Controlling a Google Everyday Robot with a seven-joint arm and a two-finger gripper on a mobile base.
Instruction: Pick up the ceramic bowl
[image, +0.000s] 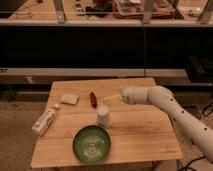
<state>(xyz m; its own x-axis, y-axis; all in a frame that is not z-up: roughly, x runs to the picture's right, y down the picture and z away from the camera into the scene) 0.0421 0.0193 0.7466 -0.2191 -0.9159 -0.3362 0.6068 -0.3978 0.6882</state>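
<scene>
Hovering just right of frame centre, gripper (116, 98) is over the wooden table (145, 135); grasp state cannot be told; green ceramic bowl (91, 144) lies lower centre, well apart, mouth up; white cup (103, 116) between them probably obstructs a direct approach.

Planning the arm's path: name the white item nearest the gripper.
The cup standing behind the bowl; the gripper is just beyond it, while the packet and bottle lie farther left.
</scene>
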